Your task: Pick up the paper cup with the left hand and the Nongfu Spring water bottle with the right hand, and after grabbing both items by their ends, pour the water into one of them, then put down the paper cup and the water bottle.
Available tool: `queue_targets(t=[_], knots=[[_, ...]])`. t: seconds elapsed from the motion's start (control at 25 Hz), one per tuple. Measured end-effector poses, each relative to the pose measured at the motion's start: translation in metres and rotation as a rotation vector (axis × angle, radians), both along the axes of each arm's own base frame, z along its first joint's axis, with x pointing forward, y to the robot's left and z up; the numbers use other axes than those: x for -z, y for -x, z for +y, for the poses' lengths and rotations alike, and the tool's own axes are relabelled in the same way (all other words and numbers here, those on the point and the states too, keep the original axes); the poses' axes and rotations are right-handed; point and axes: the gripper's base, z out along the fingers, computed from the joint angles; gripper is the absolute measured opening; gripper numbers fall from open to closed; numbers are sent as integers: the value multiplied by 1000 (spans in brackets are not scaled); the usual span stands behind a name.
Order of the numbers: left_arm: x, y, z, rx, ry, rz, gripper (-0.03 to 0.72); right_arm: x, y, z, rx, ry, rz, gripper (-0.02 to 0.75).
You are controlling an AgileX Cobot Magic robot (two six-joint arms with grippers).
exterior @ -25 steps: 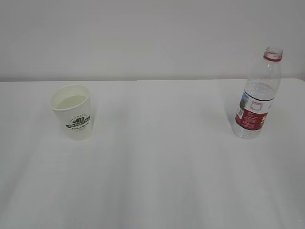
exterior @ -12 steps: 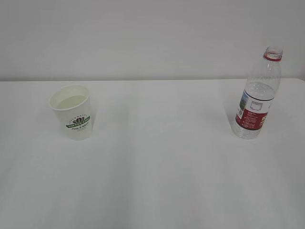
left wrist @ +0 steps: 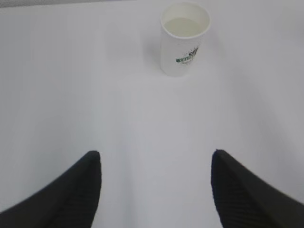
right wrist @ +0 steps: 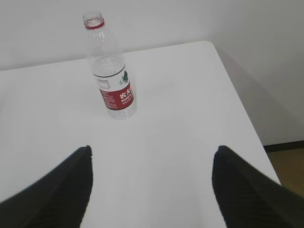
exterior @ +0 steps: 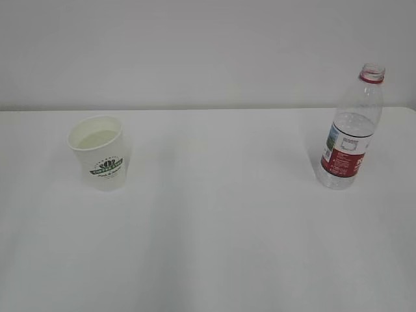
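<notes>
Paper cup [left wrist: 185, 38] and bottle [right wrist: 110, 71] stand ungrasped, well ahead of each gripper's spread, empty jaws; every step remains.

left hand [left wrist: 156, 164]: fingers spread wide, nothing between them | right hand [right wrist: 152, 161]: fingers spread wide, nothing held | both hung above the surface

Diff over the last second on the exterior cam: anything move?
Nothing visibly changed. The paper cup and the water bottle stand upright where they were on the white table, far apart, and no arm has entered that view. In the wrist views, both grippers are open and hold nothing.
</notes>
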Motion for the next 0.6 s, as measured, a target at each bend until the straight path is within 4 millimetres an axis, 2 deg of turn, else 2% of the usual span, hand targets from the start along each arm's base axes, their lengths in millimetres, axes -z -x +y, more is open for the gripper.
queue_targets(t=[0.24, 0.6], knots=[[2, 16, 0, 49, 0, 6, 518, 5, 8, 1, -31, 17, 38, 589], [2, 53, 8, 53, 29, -133, 517, 7, 12, 6, -98, 30, 64, 589]])
